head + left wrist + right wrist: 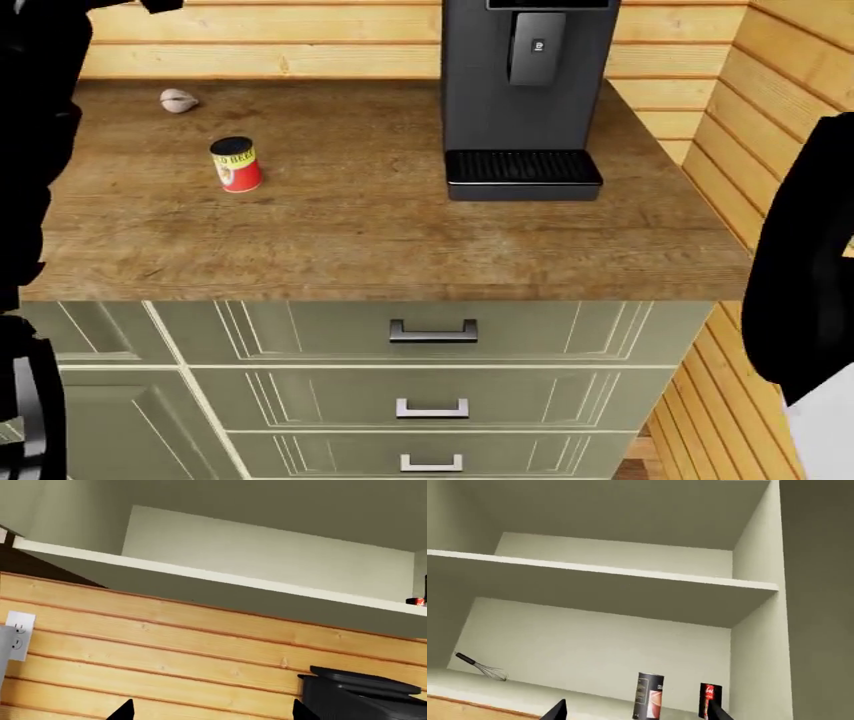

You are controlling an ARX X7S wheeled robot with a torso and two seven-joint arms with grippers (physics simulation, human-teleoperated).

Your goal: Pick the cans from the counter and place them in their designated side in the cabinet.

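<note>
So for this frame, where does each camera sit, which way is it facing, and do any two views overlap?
Head view: on the robot's head, looking down at the counter, red can, garlic bulb and coffee machine; dark arm parts at both edges.
Left wrist view: tilted up at the plank wall, wall outlet and cabinet shelf; fingertips show.
Right wrist view: looking up into the cabinet at the whisk and grey can; fingertips show.
Shared: left wrist and head views both show the coffee machine.

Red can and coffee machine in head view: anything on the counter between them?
Nothing. In the head view, bare counter runs from the red can to the coffee machine.
</note>
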